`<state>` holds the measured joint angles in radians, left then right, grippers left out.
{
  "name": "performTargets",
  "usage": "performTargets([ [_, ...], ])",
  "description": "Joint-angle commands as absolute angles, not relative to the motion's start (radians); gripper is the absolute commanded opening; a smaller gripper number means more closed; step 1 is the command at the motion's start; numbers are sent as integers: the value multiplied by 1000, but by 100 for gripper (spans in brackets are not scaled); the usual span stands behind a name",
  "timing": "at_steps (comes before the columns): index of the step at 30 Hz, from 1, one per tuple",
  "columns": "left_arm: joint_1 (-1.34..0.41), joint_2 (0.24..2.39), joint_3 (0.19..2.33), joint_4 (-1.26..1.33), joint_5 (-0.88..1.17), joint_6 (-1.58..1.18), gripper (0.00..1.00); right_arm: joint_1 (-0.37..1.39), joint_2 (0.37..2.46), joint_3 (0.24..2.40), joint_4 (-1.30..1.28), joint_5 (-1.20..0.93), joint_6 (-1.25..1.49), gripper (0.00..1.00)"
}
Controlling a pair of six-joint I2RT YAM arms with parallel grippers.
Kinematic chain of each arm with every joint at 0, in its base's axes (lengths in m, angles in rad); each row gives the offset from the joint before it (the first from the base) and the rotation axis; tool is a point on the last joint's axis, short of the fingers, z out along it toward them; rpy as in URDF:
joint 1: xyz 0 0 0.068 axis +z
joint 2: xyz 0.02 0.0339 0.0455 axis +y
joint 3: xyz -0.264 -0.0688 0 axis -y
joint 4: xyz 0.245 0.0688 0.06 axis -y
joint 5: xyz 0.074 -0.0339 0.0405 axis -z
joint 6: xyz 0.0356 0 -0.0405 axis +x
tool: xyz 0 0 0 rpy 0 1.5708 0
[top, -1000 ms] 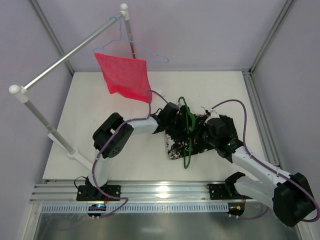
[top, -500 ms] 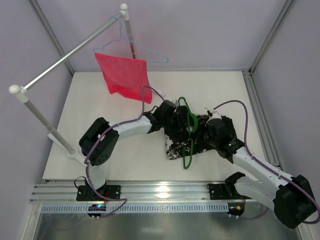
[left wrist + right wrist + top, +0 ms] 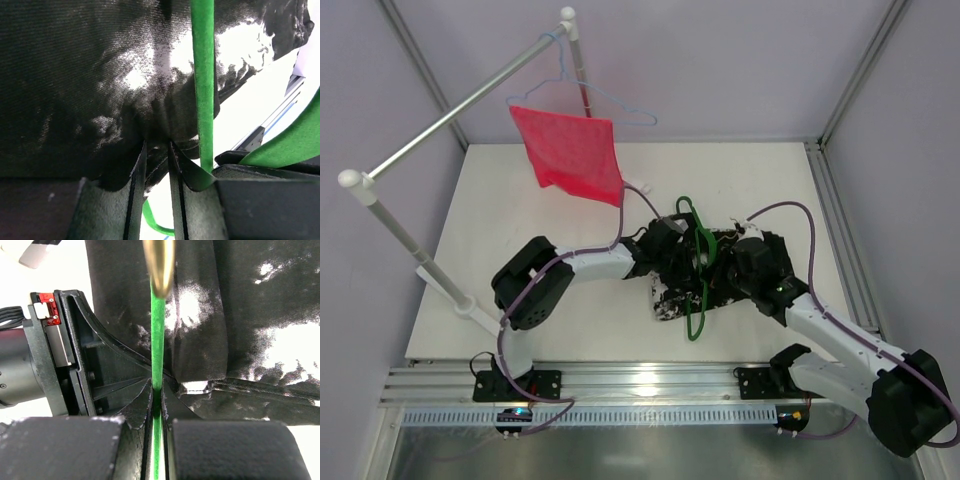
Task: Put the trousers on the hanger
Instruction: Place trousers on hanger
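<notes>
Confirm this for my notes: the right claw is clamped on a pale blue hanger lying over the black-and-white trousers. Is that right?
No. The right claw is clamped on the green hanger, not a pale blue one; it does lie over the trousers. The right wrist view shows this.

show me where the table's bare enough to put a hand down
Bare table far right, between the trousers and the side rail. Bare too at left, between the rack post and the left arm. A thin strip runs along the near edge. Crowded: the centre, where the right arm meets the left over trousers and hanger.
</notes>
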<state>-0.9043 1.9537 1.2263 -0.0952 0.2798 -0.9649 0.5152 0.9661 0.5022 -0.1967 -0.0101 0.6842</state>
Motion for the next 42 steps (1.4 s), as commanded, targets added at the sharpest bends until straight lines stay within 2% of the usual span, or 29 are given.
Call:
performTargets([
  [1,-913,1957,1210,-83,276,-962,24,523,969,552,-167,-25,689,4],
  [3,-910,1939,1207,-115,241,-963,25,523,960,557,-172,-38,683,7],
  [5,-902,1890,1207,-159,198,-960,28,523,953,569,-176,-58,678,14],
  [6,-884,1870,1209,-185,178,-959,31,523,945,574,-178,-73,673,21],
  [8,-861,1815,1206,-257,118,-948,35,525,927,580,-176,-90,667,27],
  [10,-829,1752,1184,-284,82,-930,39,525,910,581,-178,-104,658,36],
  [13,-790,1685,1149,-241,69,-911,44,523,910,580,-167,-129,655,42],
  [17,-793,1571,1077,-139,107,-818,52,529,933,566,-121,-159,672,42],
  [21,-792,1519,1008,-31,117,-801,58,558,931,545,-75,-172,689,35],
  [26,-793,1525,997,80,201,-773,59,594,917,491,-63,-155,698,35],
  [33,-828,1600,1000,173,201,-778,59,610,923,431,-5,-156,736,35],
  [42,-896,1623,1055,107,51,-758,58,653,937,422,37,-126,761,32],
])
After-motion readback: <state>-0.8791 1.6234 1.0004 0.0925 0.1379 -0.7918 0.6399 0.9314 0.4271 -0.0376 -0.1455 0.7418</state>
